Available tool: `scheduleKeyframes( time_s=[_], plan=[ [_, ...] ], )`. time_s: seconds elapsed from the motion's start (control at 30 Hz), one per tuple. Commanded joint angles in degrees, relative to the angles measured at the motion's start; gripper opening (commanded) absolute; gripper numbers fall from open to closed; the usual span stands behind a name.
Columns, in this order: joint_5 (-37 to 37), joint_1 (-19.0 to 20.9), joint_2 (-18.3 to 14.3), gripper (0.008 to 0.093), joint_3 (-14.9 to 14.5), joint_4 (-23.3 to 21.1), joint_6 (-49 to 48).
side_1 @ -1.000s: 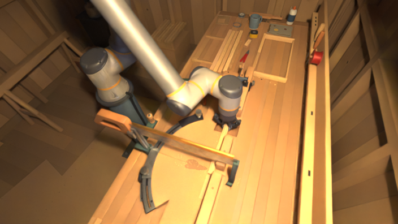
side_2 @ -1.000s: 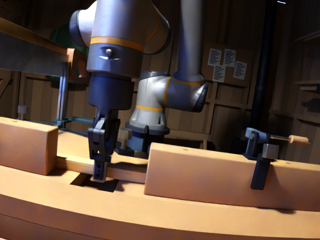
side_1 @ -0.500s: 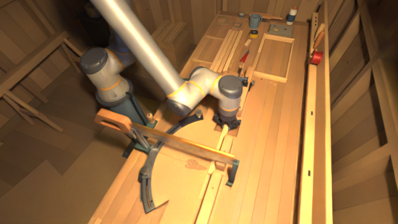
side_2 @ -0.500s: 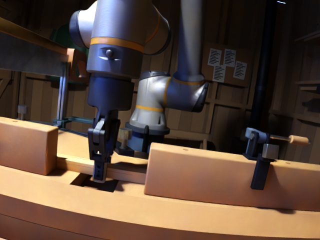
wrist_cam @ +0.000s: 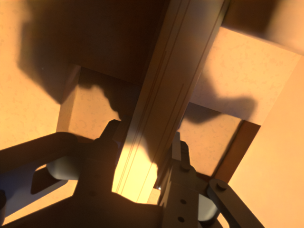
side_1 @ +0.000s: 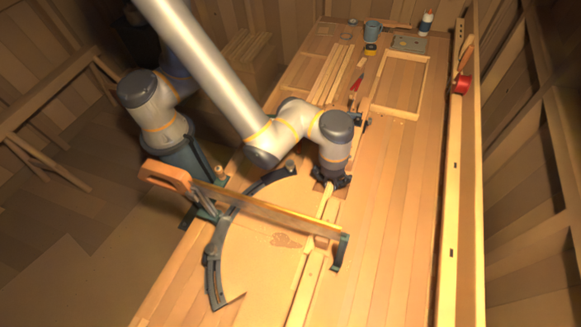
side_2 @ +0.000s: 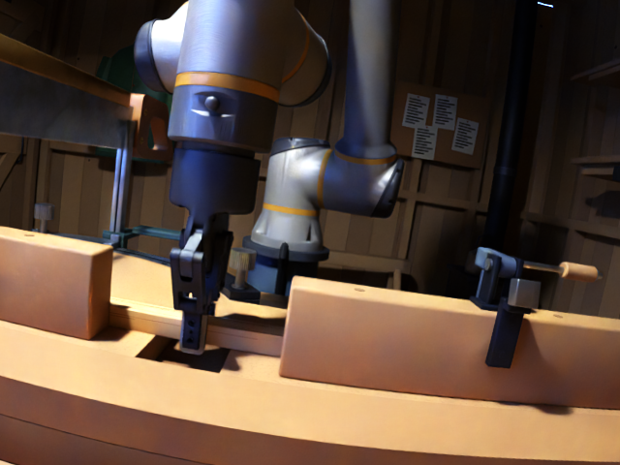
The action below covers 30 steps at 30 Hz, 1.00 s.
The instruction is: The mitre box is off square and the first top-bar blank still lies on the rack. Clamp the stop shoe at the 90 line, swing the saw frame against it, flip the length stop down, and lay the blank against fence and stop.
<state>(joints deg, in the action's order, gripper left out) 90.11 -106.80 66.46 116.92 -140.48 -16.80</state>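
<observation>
The top-bar blank (wrist_cam: 157, 103) is a long pale wood strip lying on the mitre box bed behind the fence (side_2: 440, 340), passing the gap in it (side_1: 326, 198). My gripper (side_2: 193, 330) points straight down in the fence gap, and its two fingers are closed on the sides of the blank (side_2: 240, 333). The saw frame (side_1: 264, 210) crosses the bed just beyond. The length stop (side_2: 503, 310) hangs down over the fence to the right in the second side camera. The stop shoe knob (side_1: 290, 165) sits on the arc (side_1: 214, 268).
The fence blocks (side_2: 50, 280) stand close on either side of the gripper. A rack of strips (side_1: 332, 74), an open frame (side_1: 400, 82), a mug (side_1: 372, 29) and a glue bottle (side_1: 426, 21) sit at the bench's far end. A rail (side_1: 454, 186) runs along the wall side.
</observation>
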Motion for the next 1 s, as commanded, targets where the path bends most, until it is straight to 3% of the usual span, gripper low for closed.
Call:
scheduleKeyframes(
  time_s=[0.0, 0.27, 0.97],
  plan=[
    [0.0, 0.0, -0.1, 0.0325, 0.0, -0.1, 0.0],
    [0.0, 0.0, -0.1, 0.048, 0.0, -0.1, 0.0],
    [0.0, 0.0, 0.6, 0.048, -0.2, 0.7, 0.0]
  ],
)
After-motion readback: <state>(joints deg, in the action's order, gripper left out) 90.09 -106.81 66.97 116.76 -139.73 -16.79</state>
